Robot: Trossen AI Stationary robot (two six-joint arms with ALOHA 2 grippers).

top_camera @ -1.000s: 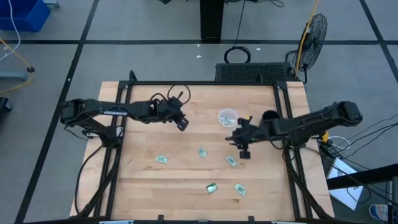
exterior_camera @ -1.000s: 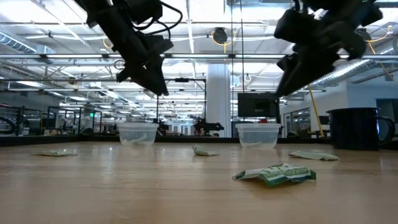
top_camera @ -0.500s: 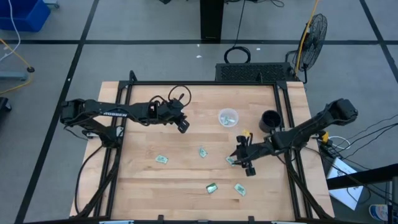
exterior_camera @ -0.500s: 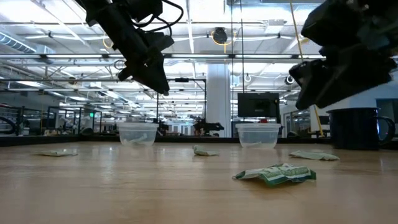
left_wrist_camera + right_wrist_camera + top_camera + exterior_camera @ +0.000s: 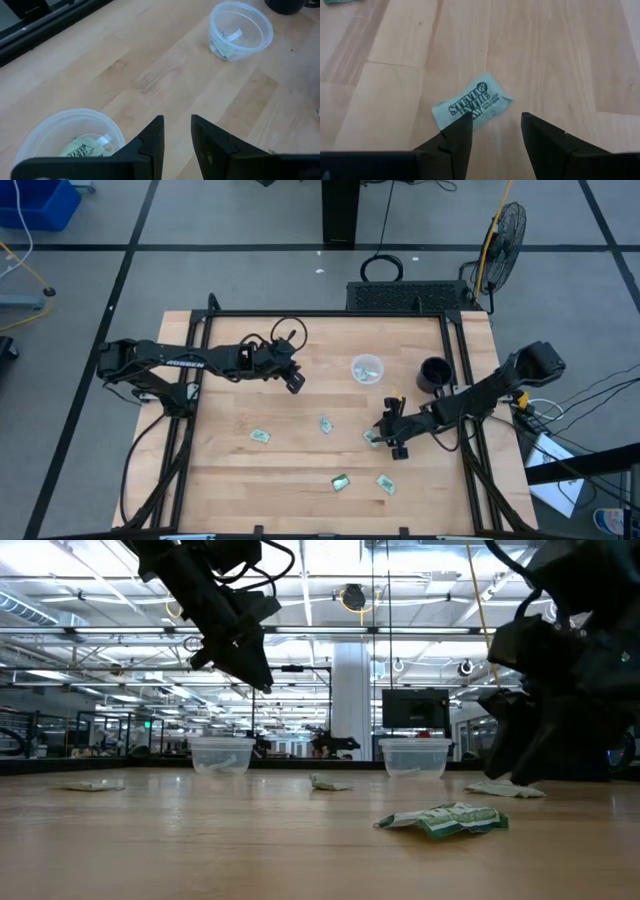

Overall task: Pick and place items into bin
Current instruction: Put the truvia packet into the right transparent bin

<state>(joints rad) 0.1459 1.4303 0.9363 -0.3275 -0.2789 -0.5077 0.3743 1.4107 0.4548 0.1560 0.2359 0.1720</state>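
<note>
Below, the wooden table (image 5: 300,460) stands on grey flooring; the right gripper (image 5: 492,131), jaws part open, hovers just above a stevia packet (image 5: 471,106); the left gripper (image 5: 176,132) hovers, jaws narrowly parted, empty.

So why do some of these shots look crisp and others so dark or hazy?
Low view: bright ceiling lights behind turn the right gripper and left gripper into black silhouettes; the nearest packet is soft. Right wrist view: the packet on the table has readable print, while the fingers are blurred. High view: evenly lit, faint shadows.
</note>
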